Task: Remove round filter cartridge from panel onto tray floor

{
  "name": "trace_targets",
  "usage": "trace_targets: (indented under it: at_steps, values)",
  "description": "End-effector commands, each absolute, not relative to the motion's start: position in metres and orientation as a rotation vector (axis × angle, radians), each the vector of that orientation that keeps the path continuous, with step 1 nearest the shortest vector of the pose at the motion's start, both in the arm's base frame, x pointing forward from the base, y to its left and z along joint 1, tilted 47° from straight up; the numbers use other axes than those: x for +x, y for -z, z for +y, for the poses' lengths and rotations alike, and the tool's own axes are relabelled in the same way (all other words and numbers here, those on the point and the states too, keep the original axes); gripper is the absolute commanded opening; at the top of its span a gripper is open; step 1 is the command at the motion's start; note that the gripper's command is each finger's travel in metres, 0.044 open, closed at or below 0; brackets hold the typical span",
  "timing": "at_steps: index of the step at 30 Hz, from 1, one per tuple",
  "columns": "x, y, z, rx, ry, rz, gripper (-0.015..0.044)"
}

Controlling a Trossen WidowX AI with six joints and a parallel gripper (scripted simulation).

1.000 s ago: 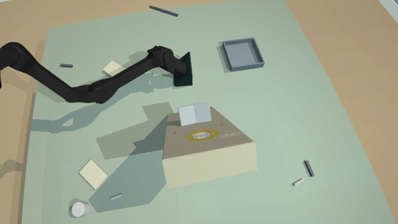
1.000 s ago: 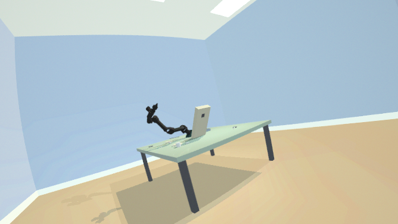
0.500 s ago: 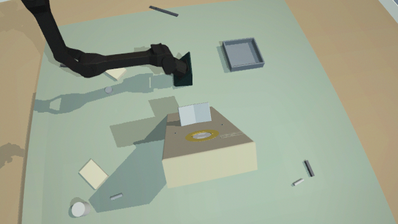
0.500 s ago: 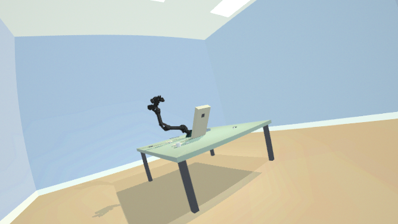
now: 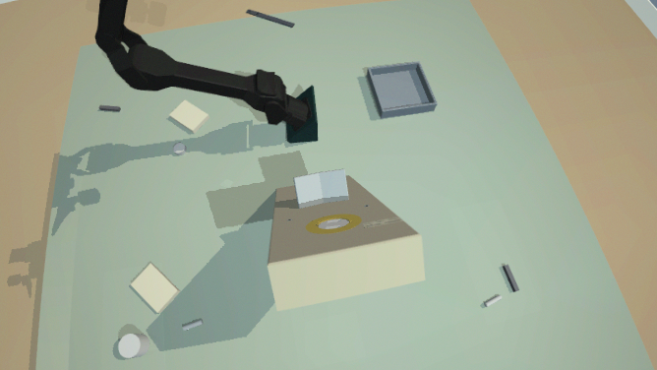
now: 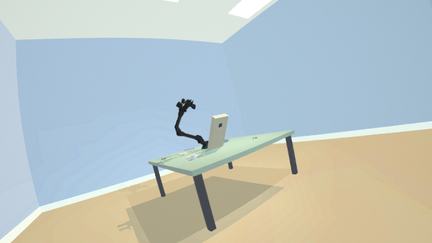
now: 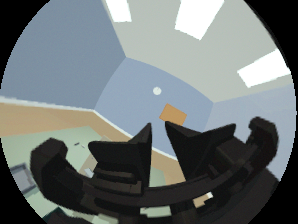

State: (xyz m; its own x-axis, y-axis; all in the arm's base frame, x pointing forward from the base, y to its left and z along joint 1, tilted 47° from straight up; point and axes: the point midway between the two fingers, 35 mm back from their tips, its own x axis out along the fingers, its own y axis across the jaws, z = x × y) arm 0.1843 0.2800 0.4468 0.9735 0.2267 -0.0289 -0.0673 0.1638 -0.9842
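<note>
The round filter cartridge sits in the brown face of the service panel, inside a yellow ring. Its slots are too small to make out clearly. My gripper is raised high above the table, well away from the panel and the tray. Its fingers are partly open, with a narrow gap and nothing between them. It is small in the exterior view and out of view in the top view. The grey tray stands upright and empty on the table.
A pale folded plate is at the panel face's far edge. Cream blocks, a white cylinder, a dark bar and a white peg lie around the panel. A long dark bar lies at the back.
</note>
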Motion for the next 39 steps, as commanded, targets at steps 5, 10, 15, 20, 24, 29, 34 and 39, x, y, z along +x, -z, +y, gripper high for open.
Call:
trace_targets:
  at_steps: [5, 10, 15, 20, 24, 29, 34, 39]
  values:
    - [0.247, -0.351, 0.273, -1.669, -0.176, 0.135, 0.0102]
    - [0.283, -0.271, 0.244, -1.854, -0.181, 0.403, 0.0102]
    - [0.304, -0.2, 0.193, -1.999, -0.195, 0.716, 0.0102]
    - [0.308, -0.17, 0.163, -2.054, -0.205, 0.886, 0.0102]
    - [0.308, -0.17, 0.163, -2.054, -0.205, 0.886, 0.0102]
    - [0.312, -0.167, 0.16, -2.052, -0.207, 0.887, 0.0102]
    - [0.318, -0.163, 0.157, -2.051, -0.209, 0.888, 0.0102]
    - [0.324, -0.159, 0.153, -2.05, -0.209, 0.888, 0.0102]
